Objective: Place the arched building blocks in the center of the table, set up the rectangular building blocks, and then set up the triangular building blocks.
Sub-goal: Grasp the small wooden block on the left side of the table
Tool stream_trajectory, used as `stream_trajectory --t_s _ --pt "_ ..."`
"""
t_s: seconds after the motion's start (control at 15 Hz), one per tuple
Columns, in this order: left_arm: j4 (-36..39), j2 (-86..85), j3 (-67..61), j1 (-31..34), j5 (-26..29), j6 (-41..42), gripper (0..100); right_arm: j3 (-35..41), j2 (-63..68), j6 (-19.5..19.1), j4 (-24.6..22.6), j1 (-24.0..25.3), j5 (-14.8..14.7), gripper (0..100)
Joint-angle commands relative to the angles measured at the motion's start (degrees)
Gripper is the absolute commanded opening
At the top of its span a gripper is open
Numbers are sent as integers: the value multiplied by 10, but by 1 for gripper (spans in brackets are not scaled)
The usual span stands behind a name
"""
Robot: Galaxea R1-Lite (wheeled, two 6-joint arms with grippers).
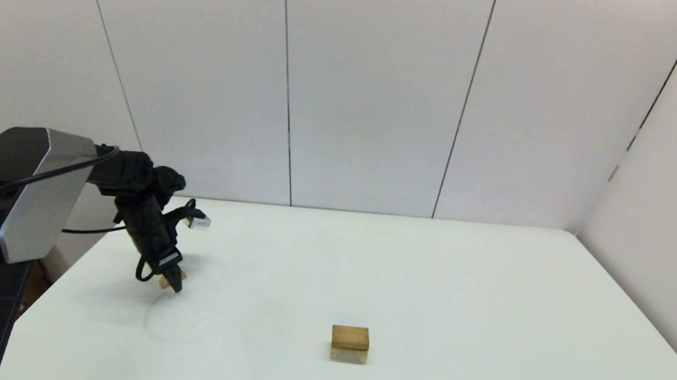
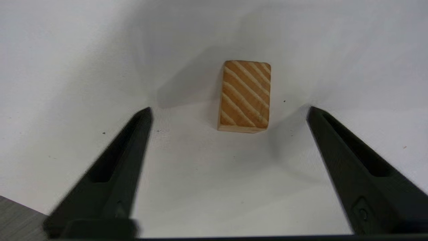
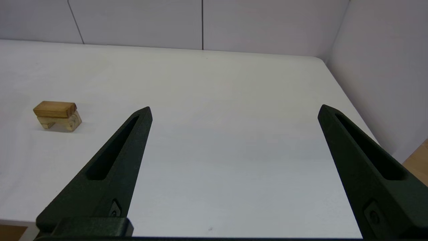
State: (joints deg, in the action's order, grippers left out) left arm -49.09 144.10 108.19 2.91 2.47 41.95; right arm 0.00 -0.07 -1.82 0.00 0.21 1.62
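Left end effector [image 2: 229, 110] open above rectangular block [image 2: 245, 96]; centre fingers across upright sides, descend, close, carry to stacked blocks [image 1: 350, 344]. Right end effector [image 3: 234, 110] open, parked.

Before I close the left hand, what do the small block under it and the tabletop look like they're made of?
The rectangular block under the open left hand looks like unpainted light-brown wood: diagonal pale and darker grain stripes run across its face, with a matte, maybe lightly sanded finish. The table looks like smooth white laminate or plastic with a faint sheen and a few dark specks; its core can't be told.
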Motion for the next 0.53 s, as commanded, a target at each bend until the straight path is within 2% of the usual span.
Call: stream_trajectory --t_s 0.07,0.53 --pt "-5 4 6 1 0 2 0 1 0 0 0 0 0 100" --pt "-7 -3 6 2 1 3 0 1 0 0 0 1 0 100"
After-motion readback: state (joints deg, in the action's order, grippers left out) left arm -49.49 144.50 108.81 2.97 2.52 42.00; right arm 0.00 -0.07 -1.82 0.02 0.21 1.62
